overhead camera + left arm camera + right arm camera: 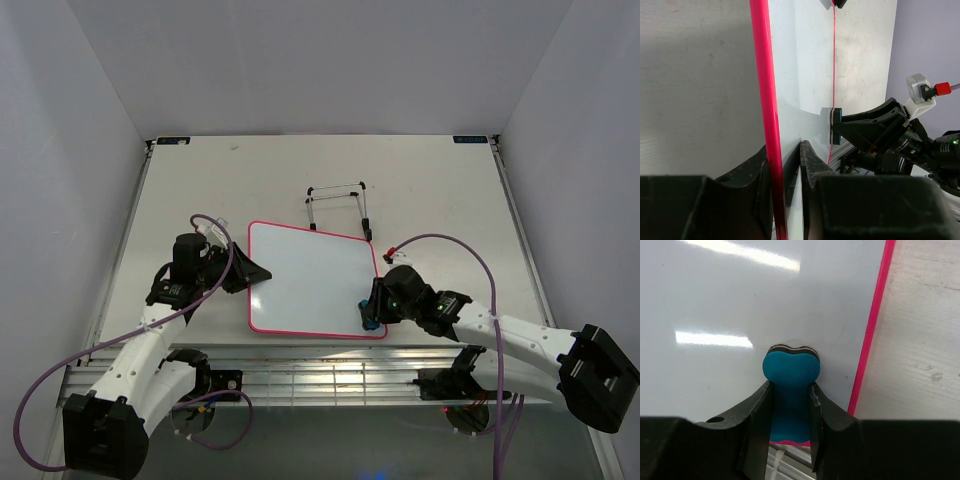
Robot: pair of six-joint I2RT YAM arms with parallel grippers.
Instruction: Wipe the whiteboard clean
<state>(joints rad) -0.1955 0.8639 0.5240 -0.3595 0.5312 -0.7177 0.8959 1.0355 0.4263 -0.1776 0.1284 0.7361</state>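
Observation:
The whiteboard [315,280], white with a thin pink-red frame, lies tilted in the middle of the table, its left edge raised, and shows no writing. My left gripper [250,272] is shut on its left edge; in the left wrist view the pink frame [765,100] runs between the two fingers. My right gripper [372,310] is shut on the blue bone-shaped eraser [791,385] and holds it on the board's near right corner, close to the frame. The eraser also shows in the left wrist view [833,125] and in the top view [371,322].
A thin silver wire stand [340,205] sits just behind the board's far edge. The table's slatted near edge [330,375] lies right below the board. White walls enclose the table on three sides.

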